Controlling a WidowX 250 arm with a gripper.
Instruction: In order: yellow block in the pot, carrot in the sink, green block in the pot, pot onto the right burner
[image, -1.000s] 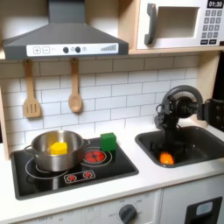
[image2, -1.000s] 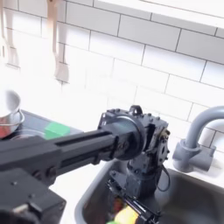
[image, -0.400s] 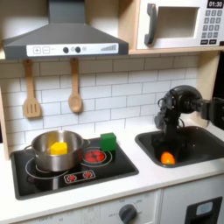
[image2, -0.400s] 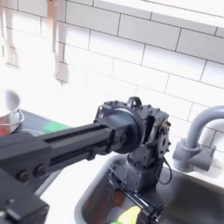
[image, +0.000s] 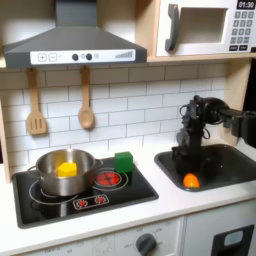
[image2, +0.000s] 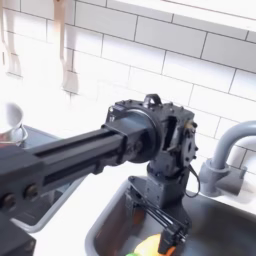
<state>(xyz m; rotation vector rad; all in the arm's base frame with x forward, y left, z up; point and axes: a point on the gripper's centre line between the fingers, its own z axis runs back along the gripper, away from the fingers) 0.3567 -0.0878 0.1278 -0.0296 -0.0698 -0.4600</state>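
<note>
The carrot (image: 190, 181) lies on the floor of the dark sink (image: 228, 160), and in the second exterior view the carrot (image2: 149, 246) shows at the bottom edge. My gripper (image: 187, 152) hangs just above it and a little toward the first exterior view's left, open and empty; the gripper (image2: 158, 213) points down into the sink (image2: 215, 222). The steel pot (image: 62, 171) stands on the stove's left burner with the yellow block (image: 67, 169) inside. The green block (image: 124, 162) sits at the stove's back right corner.
A black stove top (image: 135, 190) has a red-ringed right burner (image: 108, 179) in front of the green block. Two wooden utensils (image: 86, 112) hang on the tiled wall. The grey faucet (image2: 226, 165) arches beside the gripper. The pot's rim (image2: 12, 127) shows at the second exterior view's left.
The gripper has risen a little within the sink and shifted slightly. The carrot stays on the sink floor. Pot and blocks have not moved.
</note>
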